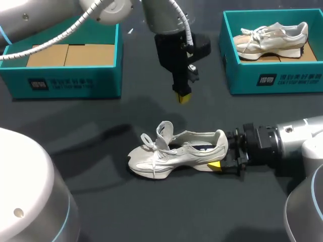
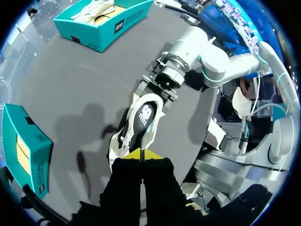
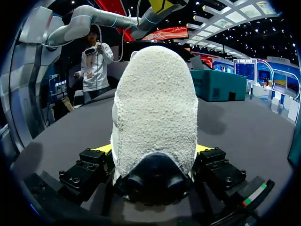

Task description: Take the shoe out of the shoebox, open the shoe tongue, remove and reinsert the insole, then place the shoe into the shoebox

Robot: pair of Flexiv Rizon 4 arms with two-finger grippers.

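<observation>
Between the fingers of the right gripper [image 1: 219, 164], the shoe [image 1: 174, 154] is clamped at the heel; it lies on the table [image 1: 166, 212], long axis running away from those jaws, toe farthest. Above its tongue [image 1: 164, 130] hangs the left gripper [image 1: 183, 96], tips pressed together (empty). Beyond, print on the box [image 1: 65, 80] is unreadable.
</observation>
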